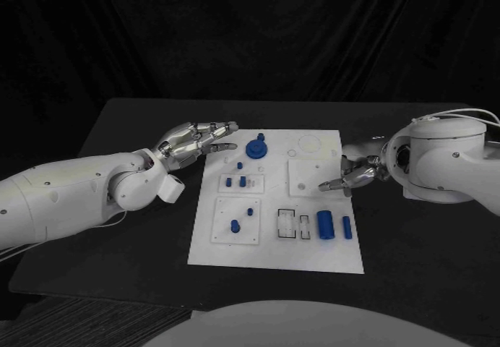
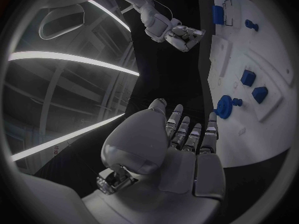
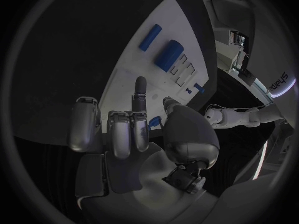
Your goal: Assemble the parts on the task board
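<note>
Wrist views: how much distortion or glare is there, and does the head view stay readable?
Left wrist view: fisheye bends the task board edge; bright light streaks cross the background. Right wrist view: board edge curved, surroundings dark, right hand dim. Head view: undistorted, white board and blue parts clear against black table.

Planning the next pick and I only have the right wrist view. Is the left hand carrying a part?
Observer: No. The left hand has a bare palm and its fingers are stretched out, with nothing in it.
Operator: Where is it relative to the board?
Observer: It's at the far left corner of the task board, just off its edge.
Operator: Nearest part to it?
Observer: A round blue part with a peg, just past the fingertips. I see no contact.
</note>
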`<state>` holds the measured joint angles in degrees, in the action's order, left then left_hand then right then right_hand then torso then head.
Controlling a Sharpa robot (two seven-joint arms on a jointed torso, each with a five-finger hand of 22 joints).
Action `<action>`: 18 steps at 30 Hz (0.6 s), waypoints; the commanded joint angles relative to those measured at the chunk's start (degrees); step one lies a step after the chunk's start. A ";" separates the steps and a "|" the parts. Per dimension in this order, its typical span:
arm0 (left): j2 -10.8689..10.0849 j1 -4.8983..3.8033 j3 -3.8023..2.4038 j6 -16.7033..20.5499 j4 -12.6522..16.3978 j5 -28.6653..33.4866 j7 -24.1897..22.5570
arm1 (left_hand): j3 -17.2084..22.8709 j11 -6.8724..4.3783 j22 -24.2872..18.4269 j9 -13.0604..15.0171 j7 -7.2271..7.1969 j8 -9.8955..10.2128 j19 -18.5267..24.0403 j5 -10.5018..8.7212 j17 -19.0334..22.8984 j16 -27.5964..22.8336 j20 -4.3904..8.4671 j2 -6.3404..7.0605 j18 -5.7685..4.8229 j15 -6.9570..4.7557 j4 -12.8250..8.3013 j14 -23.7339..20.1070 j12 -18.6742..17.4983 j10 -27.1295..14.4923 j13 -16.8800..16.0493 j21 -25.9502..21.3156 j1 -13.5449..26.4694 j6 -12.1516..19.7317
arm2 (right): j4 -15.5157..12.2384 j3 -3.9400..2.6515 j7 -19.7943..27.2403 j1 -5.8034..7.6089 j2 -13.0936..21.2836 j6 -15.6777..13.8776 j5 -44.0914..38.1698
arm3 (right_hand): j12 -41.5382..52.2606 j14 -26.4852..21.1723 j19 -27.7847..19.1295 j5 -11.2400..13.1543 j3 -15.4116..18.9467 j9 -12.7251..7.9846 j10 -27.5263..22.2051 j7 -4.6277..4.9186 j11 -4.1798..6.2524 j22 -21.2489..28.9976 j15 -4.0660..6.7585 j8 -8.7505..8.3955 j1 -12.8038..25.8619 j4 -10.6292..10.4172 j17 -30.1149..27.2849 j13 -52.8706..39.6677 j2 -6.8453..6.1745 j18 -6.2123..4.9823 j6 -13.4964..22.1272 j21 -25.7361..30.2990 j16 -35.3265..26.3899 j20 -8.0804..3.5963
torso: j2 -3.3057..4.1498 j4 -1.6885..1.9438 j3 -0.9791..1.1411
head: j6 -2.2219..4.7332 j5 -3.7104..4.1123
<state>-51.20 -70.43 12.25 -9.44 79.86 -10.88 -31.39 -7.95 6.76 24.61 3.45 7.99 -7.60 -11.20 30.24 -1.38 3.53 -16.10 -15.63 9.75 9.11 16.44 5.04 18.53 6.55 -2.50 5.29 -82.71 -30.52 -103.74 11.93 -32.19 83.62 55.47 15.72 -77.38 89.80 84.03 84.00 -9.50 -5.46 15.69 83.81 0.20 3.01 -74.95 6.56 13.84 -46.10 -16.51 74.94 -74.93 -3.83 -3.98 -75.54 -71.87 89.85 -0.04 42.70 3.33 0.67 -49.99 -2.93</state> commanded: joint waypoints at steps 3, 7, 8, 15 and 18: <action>0.22 0.08 -0.05 -1.12 -0.09 0.23 -0.52 | 0.35 0.50 -0.07 0.07 -0.03 -0.44 -0.37 0.27 -0.04 0.24 -0.15 -0.03 0.63 0.08 0.05 0.27 0.28 -0.04 0.02 0.40 -0.67 -0.59 | -0.37 -0.02 -3.91 -0.57 -0.49 2.65 3.14 | 0.20 5.97 0.18 -0.35 0.24 0.27 6.19 -0.09 0.44 -9.93 0.14 -0.60 -1.83 0.54 15.06 -15.07 -0.20 0.11 -0.08 0.31 0.15 -0.22 | -0.10 -0.02 -0.08 | -0.01 0.39; 0.20 0.11 -0.05 -1.26 0.03 0.23 -0.48 | 0.38 0.55 -0.11 0.08 0.01 -0.45 -0.36 0.28 -0.04 0.25 -0.16 -0.04 0.63 0.07 0.05 0.26 0.30 -0.03 0.02 0.40 -0.69 -0.61 | -0.19 -0.02 -4.19 -1.31 -1.11 2.87 3.31 | 0.20 5.97 0.35 -0.61 0.28 0.39 6.19 -0.08 0.52 -9.99 0.11 -0.96 -2.75 0.76 15.06 -15.07 -0.30 0.17 0.13 0.02 0.15 -0.23 | -0.13 -0.03 -0.18 | -0.01 0.43; 0.18 0.12 -0.05 -1.30 0.09 0.23 -0.47 | 0.38 0.55 -0.11 0.08 0.01 -0.45 -0.36 0.28 -0.04 0.25 -0.16 -0.04 0.63 0.07 0.05 0.26 0.30 -0.03 0.02 0.40 -0.69 -0.61 | -0.21 -0.02 -4.24 -1.56 -1.23 2.87 3.34 | 0.20 5.97 0.37 -0.63 0.31 0.39 6.19 -0.06 0.52 -9.99 0.10 -1.07 -2.84 0.76 15.06 -15.07 -0.32 0.17 0.24 0.01 0.15 -0.22 | -0.12 0.01 -0.17 | -0.01 0.45; -0.02 0.16 -0.05 -1.41 0.15 0.23 -0.33 | 0.45 0.67 -0.14 0.07 0.09 -0.45 -0.35 0.28 -0.04 0.24 -0.17 -0.05 0.62 0.06 0.04 0.24 0.32 0.00 0.01 0.41 -0.74 -0.59 | -0.21 -0.02 -4.40 -2.46 -2.05 2.43 3.68 | 0.20 5.97 0.29 -0.55 0.53 0.43 6.19 0.00 0.50 -9.86 0.08 -1.35 -3.09 0.74 15.06 -15.07 -0.59 0.07 0.48 0.44 0.15 -0.22 | -0.15 -0.19 -0.16 | -0.01 0.13; -0.05 0.17 -0.05 -1.41 0.12 0.23 -0.30 | 0.49 0.72 -0.17 0.08 0.12 -0.46 -0.33 0.28 -0.04 0.24 -0.18 -0.05 0.62 0.07 0.03 0.24 0.33 0.01 0.01 0.41 -0.77 -0.62 | -0.29 -0.02 -4.42 -2.67 -2.27 1.95 3.79 | 0.20 5.97 0.29 -0.53 0.59 0.63 6.19 -0.05 0.52 -9.82 0.08 -1.33 -3.56 0.87 15.06 -15.07 -0.70 0.04 0.29 0.56 0.15 -0.21 | -0.14 -0.10 -0.14 | -0.01 0.23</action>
<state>-51.29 -70.34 12.26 -10.00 79.87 -10.88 -31.20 -7.79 7.19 24.49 3.44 7.99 -7.84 -11.19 30.24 -1.37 3.53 -16.10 -15.86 9.75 9.11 16.59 5.04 18.53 6.55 -2.50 5.51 -82.94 -30.93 -103.91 11.93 -35.14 81.15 53.22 17.56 -74.22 89.80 84.03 84.00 -9.94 -4.89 16.23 84.01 0.20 3.21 -74.94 6.56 12.80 -49.29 -15.94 74.93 -74.92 -4.59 -3.99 -75.54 -71.47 89.85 -0.04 42.56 3.22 0.51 -49.99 -2.74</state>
